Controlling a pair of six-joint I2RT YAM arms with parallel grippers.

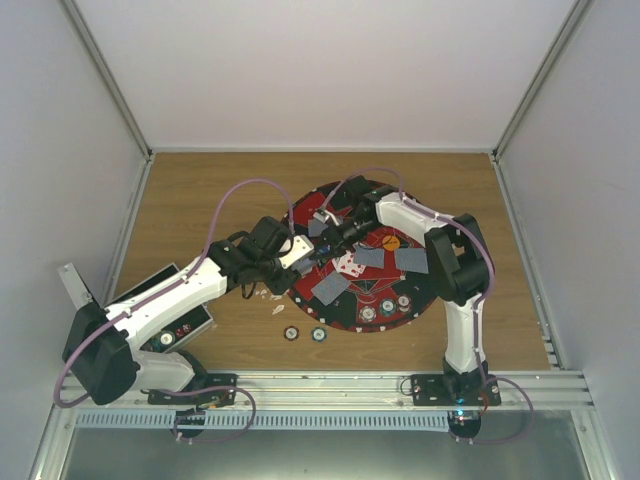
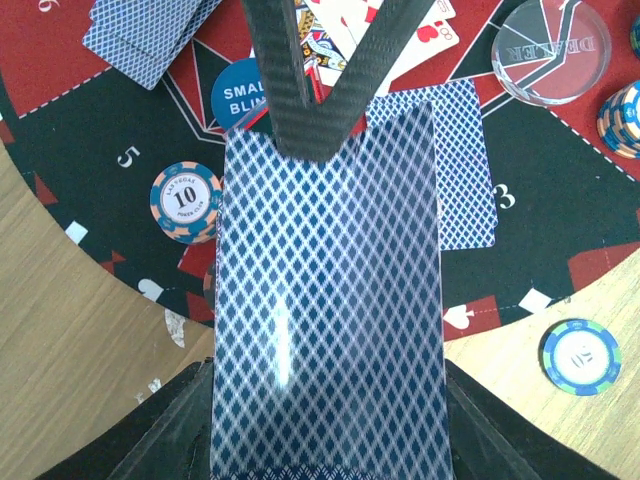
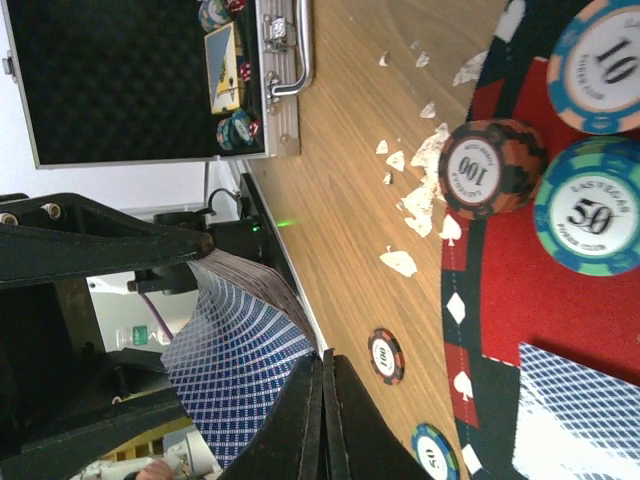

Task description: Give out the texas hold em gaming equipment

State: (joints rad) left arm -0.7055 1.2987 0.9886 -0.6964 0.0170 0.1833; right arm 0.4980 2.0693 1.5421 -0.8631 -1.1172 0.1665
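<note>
My left gripper (image 1: 296,258) is shut on a deck of blue-backed playing cards (image 2: 328,300), held edge to edge over the mat's left rim. My right gripper (image 1: 322,243) is shut on nothing, its tips against the far end of the deck's top card (image 3: 235,360), which bows upward; its fingers (image 2: 315,100) meet in a V on that card. Face-down cards (image 1: 330,288) and face-up cards (image 1: 348,264) lie on the mat. Poker chips (image 1: 387,306) sit on its near rim, and two more chips (image 1: 291,333) lie on the wood. A 10 chip (image 2: 186,201) and a blue blind disc (image 2: 237,92) lie beside the deck.
The round red-and-black mat (image 1: 345,312) fills the table's middle. An open black case (image 3: 140,80) holding more chips lies at the left, under my left arm. White flecks (image 3: 415,190) litter the wood. A clear dealer button (image 2: 550,50) and an orange disc (image 1: 391,241) rest on the mat.
</note>
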